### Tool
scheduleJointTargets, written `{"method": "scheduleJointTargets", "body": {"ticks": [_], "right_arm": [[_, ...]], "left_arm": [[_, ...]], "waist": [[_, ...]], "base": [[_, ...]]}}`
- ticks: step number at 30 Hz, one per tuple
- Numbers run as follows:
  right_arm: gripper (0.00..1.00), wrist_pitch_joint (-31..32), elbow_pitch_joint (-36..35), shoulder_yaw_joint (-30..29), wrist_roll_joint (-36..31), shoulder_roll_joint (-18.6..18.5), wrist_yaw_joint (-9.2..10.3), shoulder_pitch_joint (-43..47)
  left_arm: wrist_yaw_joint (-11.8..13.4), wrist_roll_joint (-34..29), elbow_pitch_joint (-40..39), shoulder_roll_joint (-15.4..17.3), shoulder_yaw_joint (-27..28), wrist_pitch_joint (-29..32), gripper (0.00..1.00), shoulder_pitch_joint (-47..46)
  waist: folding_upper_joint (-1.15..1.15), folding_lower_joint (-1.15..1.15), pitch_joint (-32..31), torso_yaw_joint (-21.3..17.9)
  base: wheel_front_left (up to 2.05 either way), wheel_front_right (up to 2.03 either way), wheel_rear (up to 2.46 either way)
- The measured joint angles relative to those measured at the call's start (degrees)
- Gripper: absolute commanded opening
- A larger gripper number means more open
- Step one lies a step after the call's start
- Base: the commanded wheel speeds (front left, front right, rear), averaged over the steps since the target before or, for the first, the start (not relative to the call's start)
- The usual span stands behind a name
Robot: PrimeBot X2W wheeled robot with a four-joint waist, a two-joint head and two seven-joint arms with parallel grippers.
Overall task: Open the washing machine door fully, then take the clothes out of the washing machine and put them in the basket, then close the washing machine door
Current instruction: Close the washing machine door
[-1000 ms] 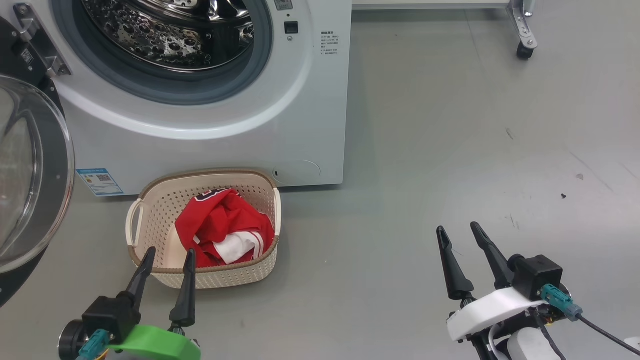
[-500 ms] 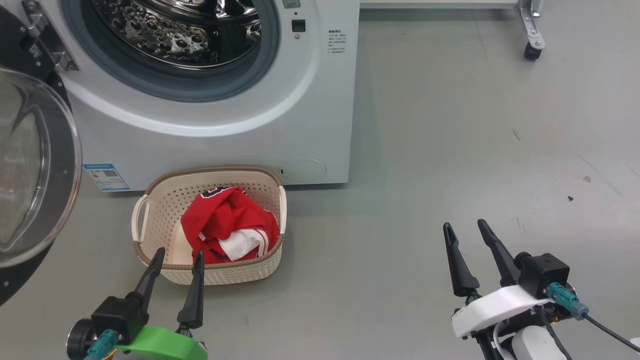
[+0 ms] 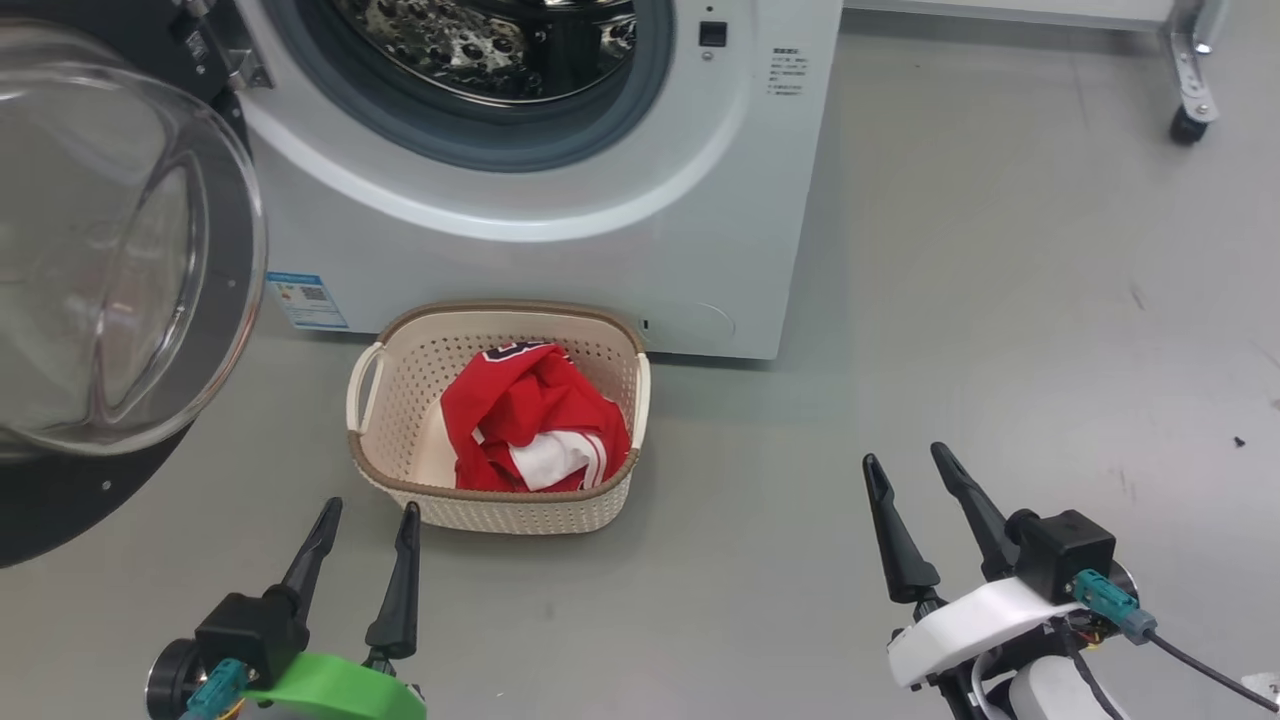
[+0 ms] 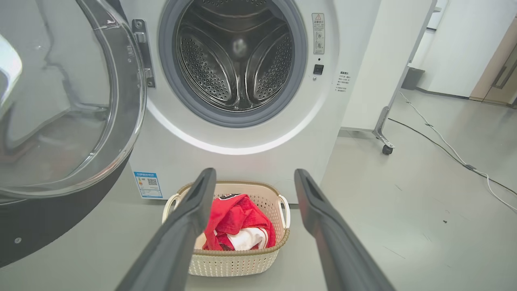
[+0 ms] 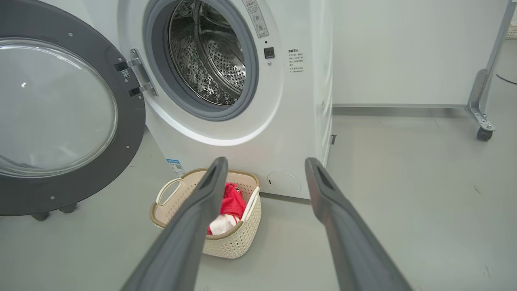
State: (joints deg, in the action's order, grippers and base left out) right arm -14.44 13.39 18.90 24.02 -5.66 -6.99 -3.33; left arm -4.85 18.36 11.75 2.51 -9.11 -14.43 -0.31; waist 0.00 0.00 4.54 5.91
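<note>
The white washing machine (image 3: 600, 260) stands ahead with its steel drum (image 4: 238, 56) holding no clothes. Its round door (image 3: 110, 250) with the black rim and glass bowl hangs swung wide to the left, also seen as the door (image 5: 60, 117). On the floor against the machine's front sits the cream basket (image 3: 400, 420), with the red and white clothes (image 3: 530, 420) inside it. My left gripper (image 3: 368, 512) is open just short of the basket's near side, holding nothing. My right gripper (image 3: 905, 458) is open over bare floor to the right.
A white cabinet on a metal leg with a caster (image 3: 1186, 125) stands right of the machine. Cables (image 4: 444, 141) run over the grey floor at the far right. A blue label (image 3: 307, 298) is stuck low on the machine's front.
The head camera has swung left, so the whole scene shifted right in the picture. The basket now lies a little farther beyond my left fingertips. Both grippers stay open.
</note>
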Motion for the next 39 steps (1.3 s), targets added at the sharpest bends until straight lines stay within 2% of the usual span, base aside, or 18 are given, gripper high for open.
{"method": "scheduleJointTargets", "body": {"ticks": [6, 25, 29, 39], "right_arm": [[1.00, 0.0, 0.0, 1.8, 0.0, -0.1, 0.00, -0.3], [1.00, 0.0, 0.3, -0.6, 0.5, -0.4, 0.00, -0.9], [1.00, 0.0, 0.8, 1.7, 0.5, -0.3, 0.00, -0.9], [1.00, 0.1, 1.5, 5.2, 0.5, -0.2, 0.00, -1.9]], "left_arm": [[1.0, 0.3, -0.5, 0.0, 0.6, 0.0, 1.00, 0.0], [1.1, 0.3, -0.6, 0.0, 0.2, 0.0, 1.00, 0.1], [2.4, 0.2, -1.3, 0.0, 2.3, 0.0, 1.00, 0.5], [3.5, 0.3, -3.3, 0.0, 4.4, 0.0, 1.00, 3.0]], "waist": [[0.00, 0.00, 0.2, 4.5], [0.00, 0.00, -1.2, 18.8], [0.00, 0.00, -1.7, 21.6], [0.00, 0.00, -2.2, 24.2]], "base": [[0.00, 0.00, 0.00], [0.00, 0.00, 0.00], [0.00, 0.00, 0.00], [0.00, 0.00, 0.00]]}}
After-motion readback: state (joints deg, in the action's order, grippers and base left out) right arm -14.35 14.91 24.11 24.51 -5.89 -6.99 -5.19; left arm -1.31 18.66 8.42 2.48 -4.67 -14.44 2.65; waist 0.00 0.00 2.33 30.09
